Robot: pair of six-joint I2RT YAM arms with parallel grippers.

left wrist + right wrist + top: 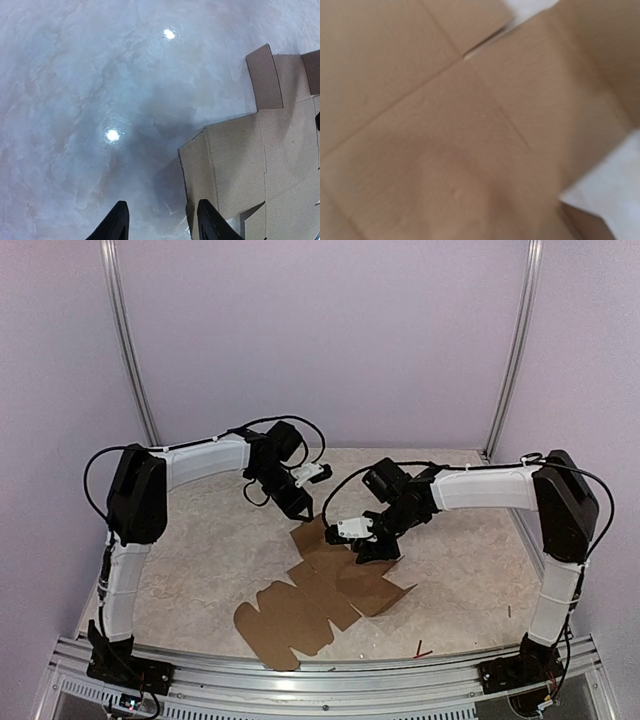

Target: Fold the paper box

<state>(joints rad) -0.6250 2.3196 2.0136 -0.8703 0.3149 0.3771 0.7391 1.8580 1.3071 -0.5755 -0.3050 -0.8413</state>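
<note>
Creasing: likely best to press along the score line without dragging the sheet.
Paper box (320, 605): mostly flat on table (190, 560).
Left gripper (161, 205): fingers apart, empty, at box's far corner.
Right gripper (378, 550): over box's far panel; can't tell if it is closed.

Pale marbled table (200, 560), two bright light glints (113, 135) on its surface. Lavender walls (330, 330) behind, metal posts (130, 350) at corners. Small red scrap (424, 650) near front rail (330, 678). Tiny dark speck (508, 611) further right, possibly another scrap.
</note>
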